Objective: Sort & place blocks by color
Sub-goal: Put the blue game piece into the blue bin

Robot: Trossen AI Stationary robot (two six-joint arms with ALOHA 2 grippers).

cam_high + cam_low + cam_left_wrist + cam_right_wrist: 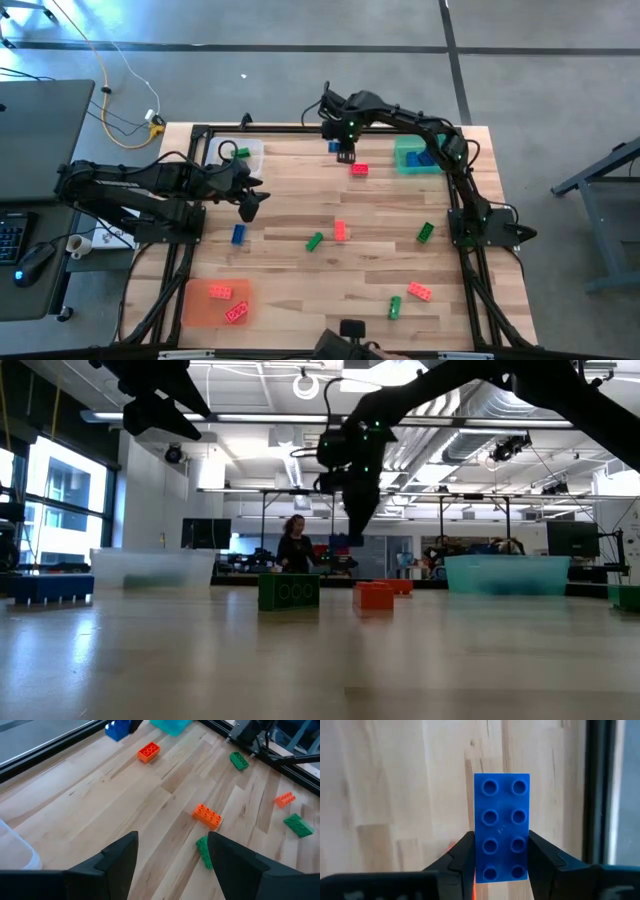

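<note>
Here, right fingers [500, 865] clamp one blue block [501, 834]; left fingers [172, 862] spread wide.

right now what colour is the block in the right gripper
Blue. The right gripper is shut on a blue block, clearest in the right wrist view.

Grey floor [560, 60], exposed ceiling ducts [480, 405], bright windows [60, 495]

Bare wood between red block [359, 169] and green tray [404, 158]; scattered blocks across the table's middle
</note>
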